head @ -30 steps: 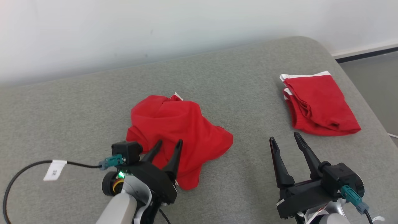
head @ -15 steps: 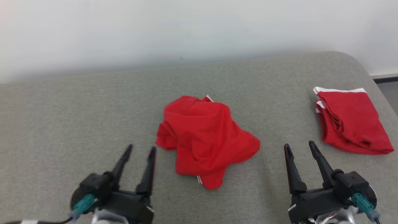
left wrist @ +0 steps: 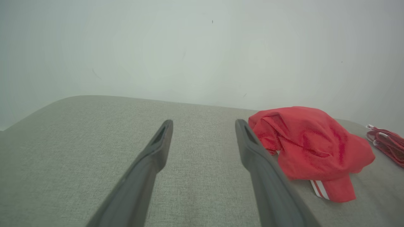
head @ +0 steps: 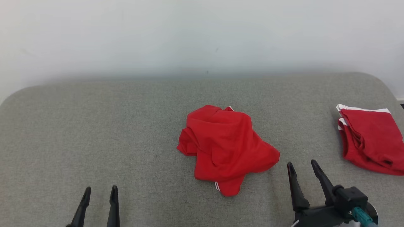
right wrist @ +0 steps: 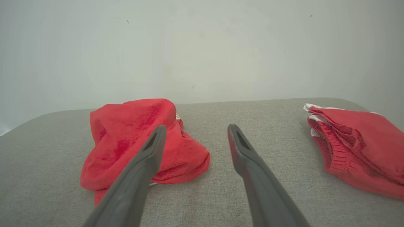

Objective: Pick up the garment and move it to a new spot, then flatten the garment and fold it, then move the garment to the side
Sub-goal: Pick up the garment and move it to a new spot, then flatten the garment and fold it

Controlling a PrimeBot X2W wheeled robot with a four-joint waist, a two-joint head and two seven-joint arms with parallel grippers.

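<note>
Clearly, the head camera had swung over the last second, so the whole scene sat differently in its view. Apart from that, the left gripper, which had been reaching over the near left edge of the garment, had drawn back to the lower left and stood well apart from the cloth. The right gripper stood near the garment's right edge without touching it. Both had their jaws spread wide with nothing between them. The garment lay loose in the middle of the grey padded surface, a red crumpled heap with deep folds, white stripes peeping out at its near edge and a small white tag at its far edge. By count there were two red pieces: this heap and a second garment, folded with white trim, lying at the right end. There were two grippers, each with two dark fingers.
</note>
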